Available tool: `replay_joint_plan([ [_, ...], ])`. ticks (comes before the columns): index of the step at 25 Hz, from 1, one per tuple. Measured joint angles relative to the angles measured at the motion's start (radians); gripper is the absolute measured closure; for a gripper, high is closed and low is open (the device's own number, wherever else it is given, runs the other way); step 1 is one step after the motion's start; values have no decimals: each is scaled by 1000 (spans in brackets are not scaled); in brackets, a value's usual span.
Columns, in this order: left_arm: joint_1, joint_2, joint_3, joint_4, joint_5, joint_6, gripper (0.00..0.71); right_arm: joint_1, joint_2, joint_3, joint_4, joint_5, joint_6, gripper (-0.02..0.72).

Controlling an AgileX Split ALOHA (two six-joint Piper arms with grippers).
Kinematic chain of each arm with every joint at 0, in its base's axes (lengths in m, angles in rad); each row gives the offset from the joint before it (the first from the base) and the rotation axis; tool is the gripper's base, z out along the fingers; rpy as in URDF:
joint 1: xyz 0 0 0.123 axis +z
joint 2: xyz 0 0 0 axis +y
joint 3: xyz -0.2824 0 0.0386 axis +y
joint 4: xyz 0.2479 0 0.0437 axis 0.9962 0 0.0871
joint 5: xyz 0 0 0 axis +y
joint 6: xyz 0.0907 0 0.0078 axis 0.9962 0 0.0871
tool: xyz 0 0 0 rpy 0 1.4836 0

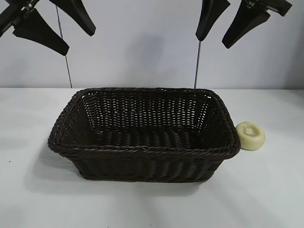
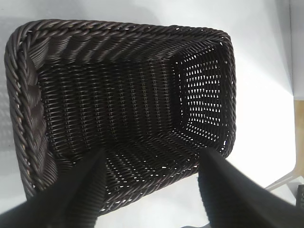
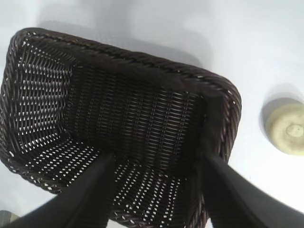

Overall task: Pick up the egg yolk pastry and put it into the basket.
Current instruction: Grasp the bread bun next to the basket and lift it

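The dark brown wicker basket (image 1: 142, 135) stands in the middle of the white table, with nothing in it. The egg yolk pastry (image 1: 250, 135), a small pale-yellow puck with a dimpled top, lies on the table just beside the basket's right end. In the right wrist view the pastry (image 3: 287, 127) sits apart from the basket (image 3: 118, 118). My left gripper (image 1: 59, 28) hangs open high at the upper left, holding nothing. My right gripper (image 1: 223, 26) hangs open high at the upper right, also holding nothing. In the left wrist view the basket (image 2: 118, 104) shows beyond the left gripper (image 2: 152, 159).
The white table (image 1: 266, 190) spreads around the basket, with a pale wall behind. Two thin dark seams run up the wall behind the basket's far corners.
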Motion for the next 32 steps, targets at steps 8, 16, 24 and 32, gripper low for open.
replay_joint_plan([
  [8,0,0,0,0,0,0,286,-92,0,0,-57,15,0,300],
  [16,0,0,0,0,-3,0,286,-263,0,0,-64,41,-30,300],
  [24,0,0,0,0,-5,0,286,-278,27,0,-65,44,-65,271],
  [32,0,0,0,0,-5,0,286,-278,171,0,-60,41,-65,199],
])
